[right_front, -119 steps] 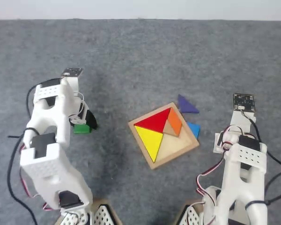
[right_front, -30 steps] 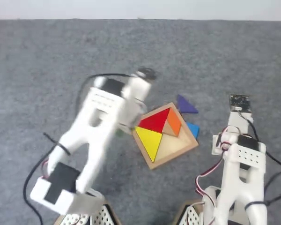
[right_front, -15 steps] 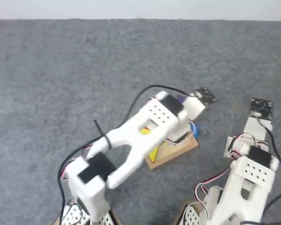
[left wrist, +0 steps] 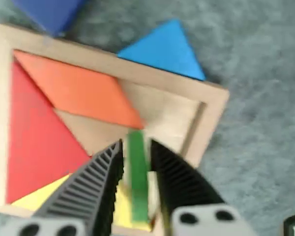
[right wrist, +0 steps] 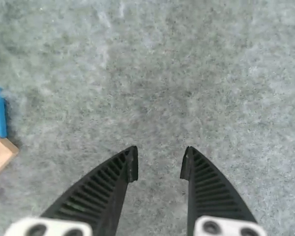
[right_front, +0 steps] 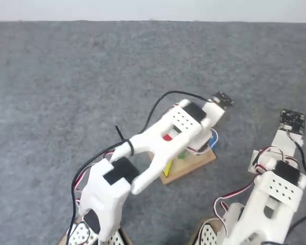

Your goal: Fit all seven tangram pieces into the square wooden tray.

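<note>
Left gripper (left wrist: 135, 143) pinches green piece (left wrist: 136, 187) above tray (left wrist: 214, 123); next it should seat on bare wood. Right gripper (right wrist: 159, 164) spread, tray's 3 o'clock.

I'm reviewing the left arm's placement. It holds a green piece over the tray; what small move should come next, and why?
Probably ease the left pincer down so the green piece meets the bare wood of the tray beside the orange piece. The piece is clamped on edge above that unfilled patch; how close it sits, I cannot tell.
</note>
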Available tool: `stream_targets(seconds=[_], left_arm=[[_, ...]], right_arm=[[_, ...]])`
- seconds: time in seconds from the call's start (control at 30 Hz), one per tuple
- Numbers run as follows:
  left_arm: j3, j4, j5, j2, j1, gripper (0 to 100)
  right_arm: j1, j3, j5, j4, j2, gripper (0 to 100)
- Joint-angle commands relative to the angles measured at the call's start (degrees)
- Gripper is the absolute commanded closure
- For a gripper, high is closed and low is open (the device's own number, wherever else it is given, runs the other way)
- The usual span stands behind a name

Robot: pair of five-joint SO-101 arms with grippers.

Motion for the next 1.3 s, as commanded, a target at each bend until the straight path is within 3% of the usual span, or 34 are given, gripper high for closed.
stream_targets(seconds=[0.0, 0.3, 0.5, 0.73, 0.97, 1.27], left_arm=[[-2.59, -0.79, 0.09, -0.62, -3.96, 85], [-2.59, -0.53, -3.16, -0.62, -6.86, 85], [-5.41, 4.13, -4.92, -0.79, -7.38, 85], [-4.70, 6.77, -4.75, -7.74, -14.95, 85], [6.55, 0.44, -6.07, -9.23, -19.25, 85], [11.38, -3.16, -5.89, -9.67, -17.05, 85]], right_arm=[[-1.10, -1.93, 0.79, -0.04, -1.80, 82.4], [-1.27, -1.49, 0.88, -0.31, -1.80, 82.4], [-1.27, -1.49, 0.79, -0.48, -1.80, 82.4], [-1.27, -1.41, 0.79, -0.48, -1.80, 82.4], [-3.03, -1.41, 0.79, -0.04, -1.80, 82.4], [-3.21, -1.41, 0.70, -0.13, -1.80, 82.4]])
